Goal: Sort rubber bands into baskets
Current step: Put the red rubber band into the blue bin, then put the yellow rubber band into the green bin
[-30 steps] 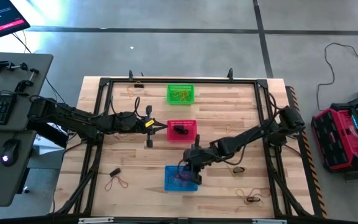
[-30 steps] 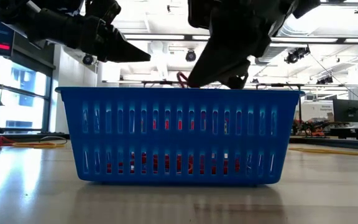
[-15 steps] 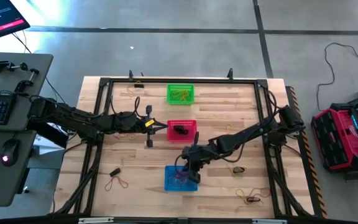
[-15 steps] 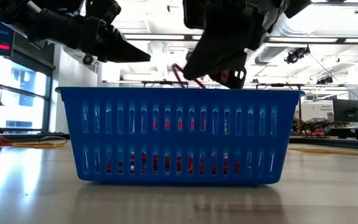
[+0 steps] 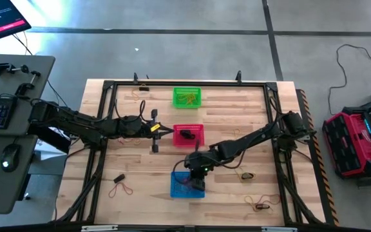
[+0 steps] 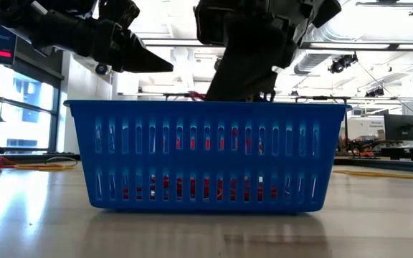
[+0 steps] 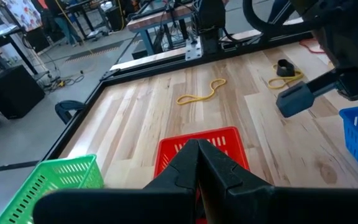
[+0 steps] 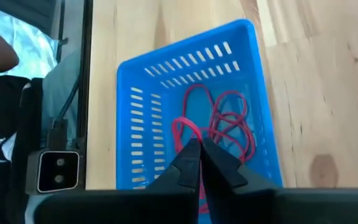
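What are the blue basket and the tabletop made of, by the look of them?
Blue basket: looks like moulded plastic, slightly glossy; its walls are rows of even slots and light shines through them. Tabletop: looks like wood, pale planks with visible grain and seams, and a smooth finish that mirrors the basket in the low view. Whether it is solid wood or laminate cannot be told.

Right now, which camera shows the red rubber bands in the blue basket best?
The right wrist view: it looks down into the blue basket, showing the red rubber bands as tangled loops. The high view shows only a small reddish smudge. The low view shows red bits through the slats. The left wrist view shows only the basket's corner.
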`<state>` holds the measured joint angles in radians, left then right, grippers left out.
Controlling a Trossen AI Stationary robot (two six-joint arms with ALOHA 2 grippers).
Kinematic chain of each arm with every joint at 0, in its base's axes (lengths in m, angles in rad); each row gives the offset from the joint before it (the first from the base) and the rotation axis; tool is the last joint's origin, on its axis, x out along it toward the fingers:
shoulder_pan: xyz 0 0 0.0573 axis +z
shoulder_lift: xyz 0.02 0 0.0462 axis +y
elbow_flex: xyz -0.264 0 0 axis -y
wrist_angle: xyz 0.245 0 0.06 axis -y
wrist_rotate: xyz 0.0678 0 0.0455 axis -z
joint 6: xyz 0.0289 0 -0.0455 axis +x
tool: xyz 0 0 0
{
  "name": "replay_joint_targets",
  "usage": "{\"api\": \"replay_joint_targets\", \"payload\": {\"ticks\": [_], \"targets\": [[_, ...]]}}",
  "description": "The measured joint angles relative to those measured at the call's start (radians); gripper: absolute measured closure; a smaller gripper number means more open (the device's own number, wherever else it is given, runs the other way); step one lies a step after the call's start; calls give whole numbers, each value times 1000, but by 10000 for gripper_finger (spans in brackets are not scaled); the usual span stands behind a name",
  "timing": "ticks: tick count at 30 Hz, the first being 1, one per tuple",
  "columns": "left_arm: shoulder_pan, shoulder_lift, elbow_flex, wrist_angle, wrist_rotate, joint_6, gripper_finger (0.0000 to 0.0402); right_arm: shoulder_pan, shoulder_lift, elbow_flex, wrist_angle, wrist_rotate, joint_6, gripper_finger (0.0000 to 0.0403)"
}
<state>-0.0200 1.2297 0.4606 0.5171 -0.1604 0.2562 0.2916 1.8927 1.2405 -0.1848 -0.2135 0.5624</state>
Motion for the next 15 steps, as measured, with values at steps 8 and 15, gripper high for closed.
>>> {"api": "replay_joint_targets", "payload": {"ticks": [8,15], "targets": [[0,0,0,0,0,0,401,0,0,2,2,3,-13,333],[0,0,0,2,0,-1,402,0,-2,7,-15,1,-51,281]]}}
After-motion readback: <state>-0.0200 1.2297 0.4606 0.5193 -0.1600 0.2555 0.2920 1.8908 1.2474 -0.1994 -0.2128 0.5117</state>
